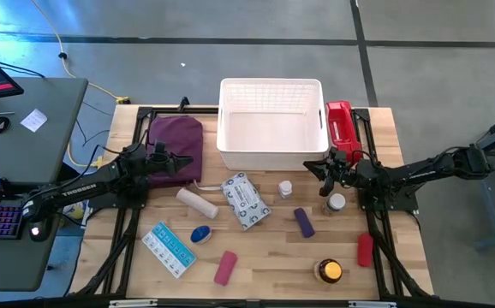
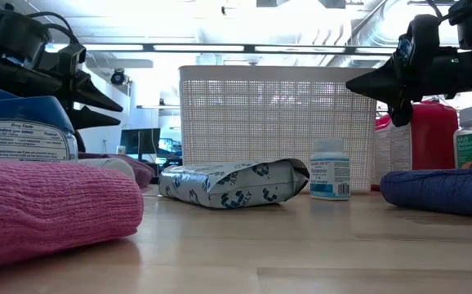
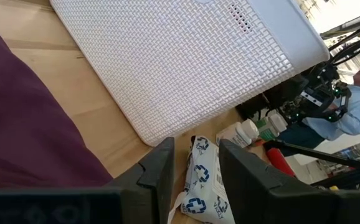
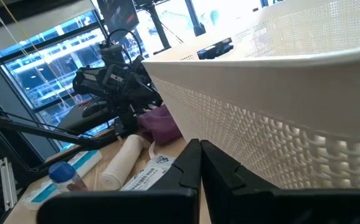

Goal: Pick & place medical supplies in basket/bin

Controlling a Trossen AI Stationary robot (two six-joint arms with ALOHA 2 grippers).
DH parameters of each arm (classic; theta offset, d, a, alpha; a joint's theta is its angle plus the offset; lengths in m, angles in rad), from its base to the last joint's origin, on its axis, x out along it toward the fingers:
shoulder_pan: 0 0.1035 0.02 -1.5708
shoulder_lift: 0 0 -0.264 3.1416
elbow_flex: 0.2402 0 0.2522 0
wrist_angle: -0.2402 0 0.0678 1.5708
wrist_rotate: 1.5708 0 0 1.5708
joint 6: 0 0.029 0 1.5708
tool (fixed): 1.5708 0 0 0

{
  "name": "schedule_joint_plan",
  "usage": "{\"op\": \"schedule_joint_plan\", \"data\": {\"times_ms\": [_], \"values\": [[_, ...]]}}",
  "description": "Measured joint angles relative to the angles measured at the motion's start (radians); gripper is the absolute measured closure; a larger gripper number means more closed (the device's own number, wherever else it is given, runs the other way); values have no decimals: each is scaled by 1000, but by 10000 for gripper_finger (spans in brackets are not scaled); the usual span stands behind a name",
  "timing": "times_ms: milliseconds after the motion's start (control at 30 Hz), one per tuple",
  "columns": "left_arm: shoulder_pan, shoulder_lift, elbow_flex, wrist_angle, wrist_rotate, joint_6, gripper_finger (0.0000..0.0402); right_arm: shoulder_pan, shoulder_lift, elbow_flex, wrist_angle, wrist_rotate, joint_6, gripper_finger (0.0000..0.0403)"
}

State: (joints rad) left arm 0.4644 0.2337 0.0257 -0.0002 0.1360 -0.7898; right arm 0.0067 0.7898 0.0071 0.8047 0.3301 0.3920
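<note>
On the near edge of your wooden surface [image 1: 265, 265], an amber jar [image 1: 330, 271] stands beside a red roll [image 1: 365, 249], with a pink roll [image 1: 225, 267] lying farther left. Next to that roll, the blue-white box [image 1: 169, 248] lies flat with a blue-capped bottle [image 1: 200, 233] by its corner; the low view shows a label on that bottle headed "Drug Facts", the rest too small for you to read.

Mid-surface, the grey-white wipes packet [image 1: 246, 201], printed with blue symbols, lies between a beige roll [image 1: 196, 202] and a purple roll [image 1: 304, 222]. A small white bottle [image 1: 286, 187] stands just behind, its label print illegible. A white-lidded jar [image 1: 336, 203] sits near your right arm.

Your left end effector [image 1: 181, 159] hovers over the maroon pouch [image 1: 176, 145], fingers parted narrowly with nothing between them, pointing toward the basket. The arm's side reads "TROSSEN". Your right end effector [image 1: 317, 169] hangs by the basket's near right corner, fingers pressed together and empty.

At the far side, the white basket [image 1: 271, 159] stands with nothing visible inside. The red first-aid case [image 1: 340, 124] stands against its right wall. Beyond the surface, the left wrist view catches a person in a light blue sleeve [image 3: 354, 115].
</note>
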Motion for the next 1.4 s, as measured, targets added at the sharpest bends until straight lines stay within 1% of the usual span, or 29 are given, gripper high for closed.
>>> {"op": "schedule_joint_plan", "data": {"times_ms": [133, 333, 400, 567, 700, 800, 867, 900, 967, 1033, 1100, 1167, 1267, 1400], "values": [[0, 0, 0, 1, -20, 0, 240, 0, 0, 0, 0, 0, 0, 402], [0, 0, 0, 0, -23, -18, 240, 0, 0, 0, 0, 0, 0, 402], [0, 0, 0, 2, -23, -89, 240, 0, 0, 0, 0, 0, 0, 402], [0, -1, -2, 16, -25, -347, 240, 0, 0, 0, 0, 0, 0, 402], [0, 0, -2, 30, -67, -459, 240, 0, 0, 0, 0, 0, 0, 402], [0, 0, -2, 117, -79, -525, 240, 0, 0, 0, 0, 0, 0, 402], [0, 0, -2, 221, -119, -556, 240, 0, 0, 0, 0, 0, 0, 402], [0, 0, -2, 281, -155, -567, 240, 0, 0, 0, 0, 0, 0, 402], [0, 0, -2, 423, -250, -566, 240, 0, 0, 0, 0, 0, 0, 402], [0, 0, 8, 551, -333, -523, 240, 0, 0, 0, 0, 0, 0, 402], [0, 6, 53, 588, -370, -461, 240, 0, 0, 0, 0, 0, 0, 402], [0, 18, 121, 573, -371, -406, 240, 0, 0, 0, 0, 0, 0, 402], [0, 80, 241, 548, -345, -333, 240, 0, 0, 0, 0, 0, 0, 402], [0, 221, 415, 537, -238, -225, 240, 0, 0, 0, 3, 0, 0, 402]]}}
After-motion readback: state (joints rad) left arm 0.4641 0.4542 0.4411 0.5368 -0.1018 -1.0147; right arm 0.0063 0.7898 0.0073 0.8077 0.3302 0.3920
